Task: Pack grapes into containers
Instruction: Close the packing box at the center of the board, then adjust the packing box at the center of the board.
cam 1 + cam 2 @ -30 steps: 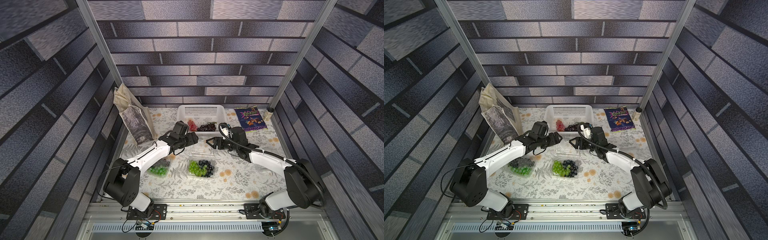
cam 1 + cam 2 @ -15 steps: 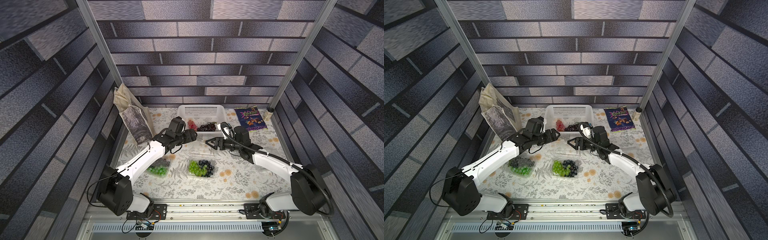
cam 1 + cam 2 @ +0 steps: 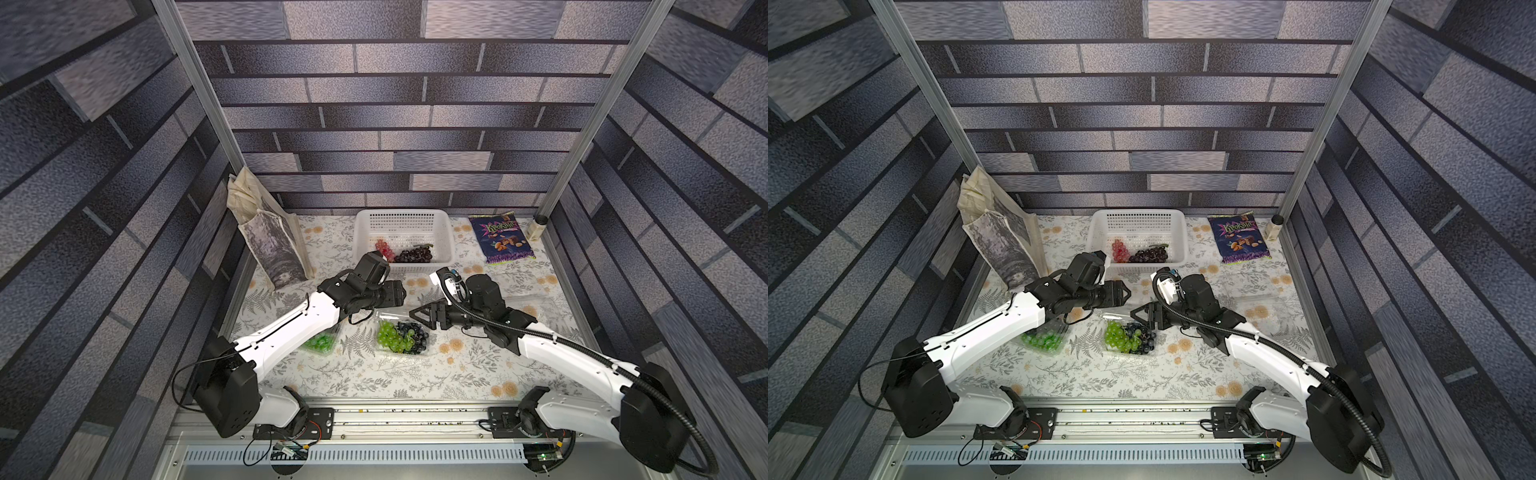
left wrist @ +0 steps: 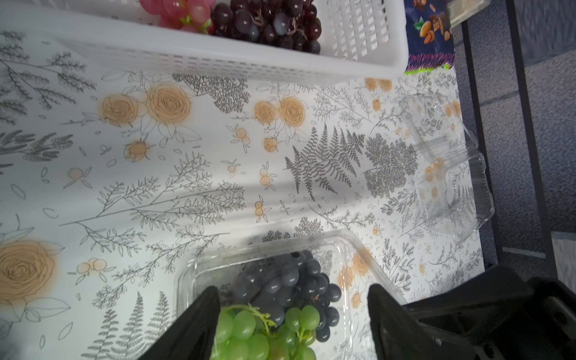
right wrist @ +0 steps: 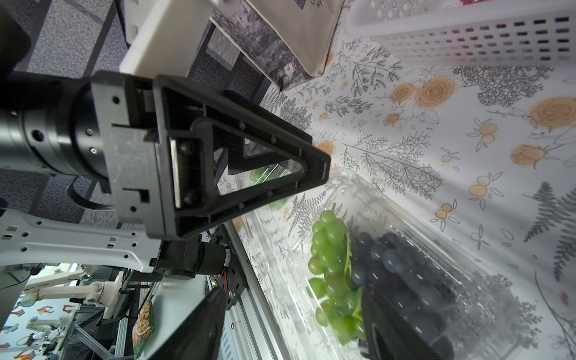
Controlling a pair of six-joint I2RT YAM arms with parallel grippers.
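Presently found both sets of fingers spread wide, gripping nothing: left fingers (image 4: pixel 199 314) and right fingers (image 5: pixel 215 314) facing each other just above the middle container (image 4: pixel 280 246); contact with it not determinable. Seen inside that container, resting on the surface (image 3: pixel 374 374): a green bunch (image 3: pixel 388 337) touching a black bunch (image 3: pixel 413 334). Noted a red bunch (image 3: pixel 384 249) and a dark purple bunch (image 3: pixel 413 253) side by side in the white basket (image 3: pixel 444 239). Noted a further clear container (image 4: pixel 452 193) lying apart from the others.
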